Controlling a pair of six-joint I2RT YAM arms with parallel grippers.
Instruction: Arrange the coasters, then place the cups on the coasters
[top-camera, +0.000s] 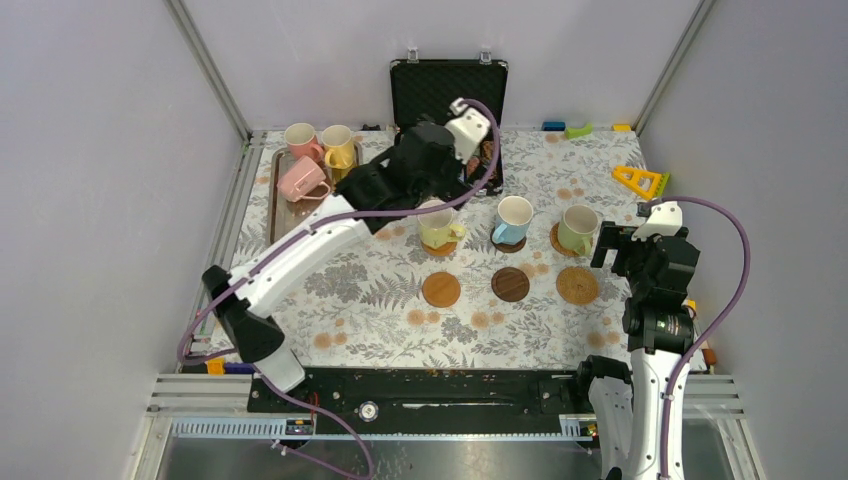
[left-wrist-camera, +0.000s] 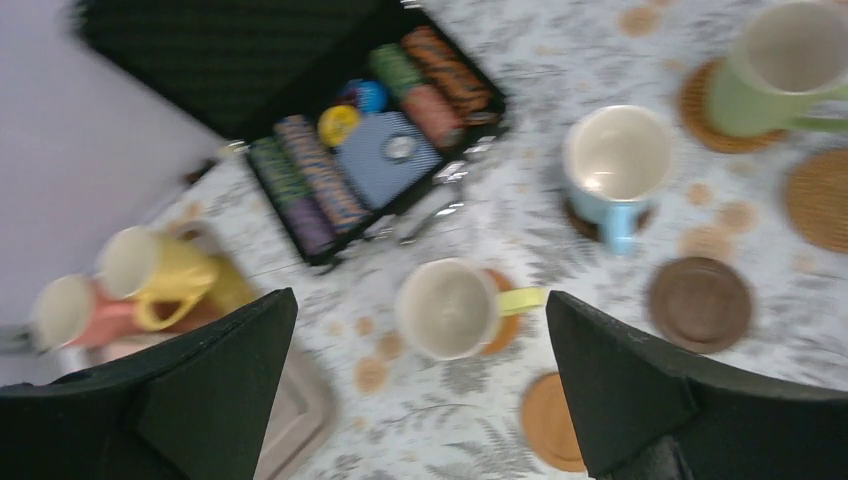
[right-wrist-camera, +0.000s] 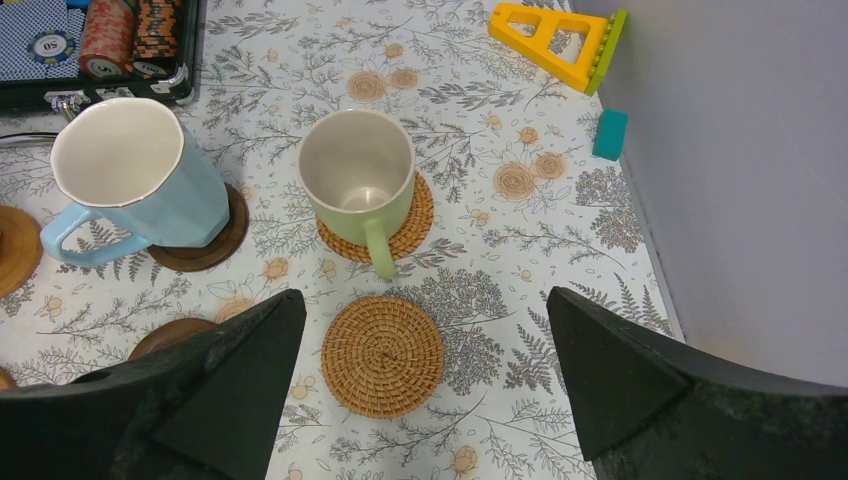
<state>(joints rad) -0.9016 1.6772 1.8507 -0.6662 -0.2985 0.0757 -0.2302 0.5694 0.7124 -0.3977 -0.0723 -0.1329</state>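
My left gripper (left-wrist-camera: 420, 298), fingers apart and empty, hovers over the yellow cup (left-wrist-camera: 448, 308) seated on its coaster (left-wrist-camera: 505, 325) just below; three bare coasters (left-wrist-camera: 552, 420) beside it await the cups (left-wrist-camera: 150, 268) parked farther off in the tray (top-camera: 277, 205).

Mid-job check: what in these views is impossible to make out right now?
1. Top view: the left arm covers the chips in the open case.
2. Left wrist view: motion blur leaves chip markings unreadable, and a finger hides most of the tray.
3. Right wrist view: a finger half hides the dark empty coaster; the tan coaster is cut by the left edge.
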